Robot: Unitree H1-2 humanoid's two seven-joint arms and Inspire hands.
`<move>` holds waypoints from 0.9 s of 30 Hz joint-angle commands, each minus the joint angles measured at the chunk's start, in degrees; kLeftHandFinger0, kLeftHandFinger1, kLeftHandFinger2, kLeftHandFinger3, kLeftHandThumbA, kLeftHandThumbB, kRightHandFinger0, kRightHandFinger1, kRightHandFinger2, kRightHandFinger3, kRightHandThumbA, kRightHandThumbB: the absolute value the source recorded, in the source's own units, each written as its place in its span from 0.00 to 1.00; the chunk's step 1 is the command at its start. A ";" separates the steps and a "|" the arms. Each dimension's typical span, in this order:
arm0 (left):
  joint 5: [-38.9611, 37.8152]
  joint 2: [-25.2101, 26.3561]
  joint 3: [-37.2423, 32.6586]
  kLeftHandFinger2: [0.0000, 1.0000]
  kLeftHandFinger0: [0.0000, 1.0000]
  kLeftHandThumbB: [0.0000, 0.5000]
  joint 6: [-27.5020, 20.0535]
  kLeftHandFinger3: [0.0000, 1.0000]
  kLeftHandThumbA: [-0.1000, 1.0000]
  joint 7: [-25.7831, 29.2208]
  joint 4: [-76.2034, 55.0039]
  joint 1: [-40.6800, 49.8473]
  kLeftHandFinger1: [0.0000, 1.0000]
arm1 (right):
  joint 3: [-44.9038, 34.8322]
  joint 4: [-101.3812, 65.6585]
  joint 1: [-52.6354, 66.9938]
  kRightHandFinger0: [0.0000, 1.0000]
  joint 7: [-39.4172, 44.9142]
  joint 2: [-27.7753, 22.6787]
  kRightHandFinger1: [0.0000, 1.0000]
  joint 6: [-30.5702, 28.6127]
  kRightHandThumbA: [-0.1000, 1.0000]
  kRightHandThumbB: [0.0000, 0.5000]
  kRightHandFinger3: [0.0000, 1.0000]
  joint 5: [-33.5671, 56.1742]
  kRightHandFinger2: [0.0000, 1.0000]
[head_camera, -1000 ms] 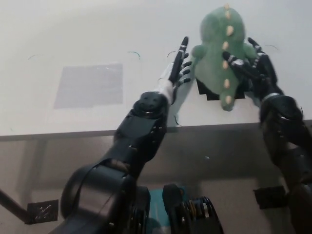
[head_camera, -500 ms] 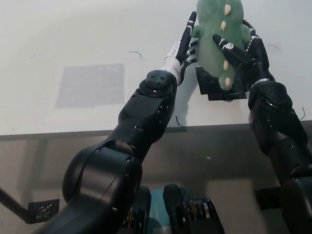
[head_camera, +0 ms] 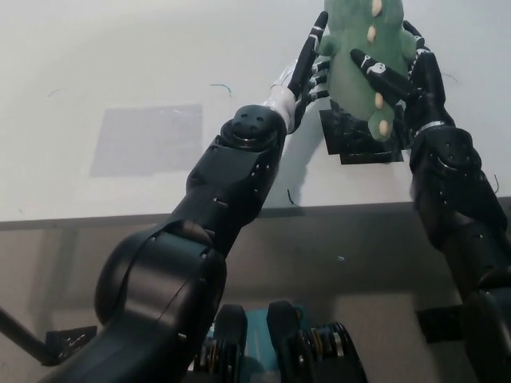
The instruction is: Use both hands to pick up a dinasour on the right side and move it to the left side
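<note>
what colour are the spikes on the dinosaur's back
Cream spikes on the green dinosaur, clearest in the head view.

You're looking down on a white desk (head_camera: 120, 64) filling the far part of the view, evenly lit with soft shadows. A pale grey square patch (head_camera: 146, 139) sits on its left half, a black square mat (head_camera: 363, 140) on its right. Thin dark scribble marks (head_camera: 222, 88) dot the top. The desk's near edge (head_camera: 96, 219) runs across; below it you see grey-brown floor (head_camera: 48, 271).

Grey patch (head_camera: 146, 138), black square (head_camera: 351, 136)
</note>
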 commanded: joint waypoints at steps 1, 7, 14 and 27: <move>-0.67 -1.32 0.06 1.00 1.00 0.76 -1.38 1.00 1.00 -4.95 -0.72 -3.67 1.00 | 0.97 0.30 -5.12 1.00 1.32 1.81 1.00 -0.83 1.00 0.31 1.00 -0.30 1.00; -0.36 -0.96 -0.27 1.00 1.00 0.63 -2.57 1.00 1.00 -5.37 -0.49 -2.68 1.00 | 3.21 5.02 -6.76 1.00 -0.71 2.00 1.00 -2.21 1.00 0.22 1.00 -3.13 1.00; 0.48 0.25 -1.14 1.00 1.00 0.63 -4.26 1.00 1.00 -5.05 -0.46 -0.44 1.00 | 4.84 8.96 -7.56 1.00 -2.03 3.72 1.00 -2.16 1.00 0.24 1.00 -3.94 1.00; -1.44 2.22 0.76 1.00 1.00 0.57 -4.02 1.00 1.00 -6.10 -1.25 3.03 1.00 | 6.64 13.74 -8.42 1.00 -2.07 6.70 1.00 -2.07 1.00 0.26 1.00 -4.13 1.00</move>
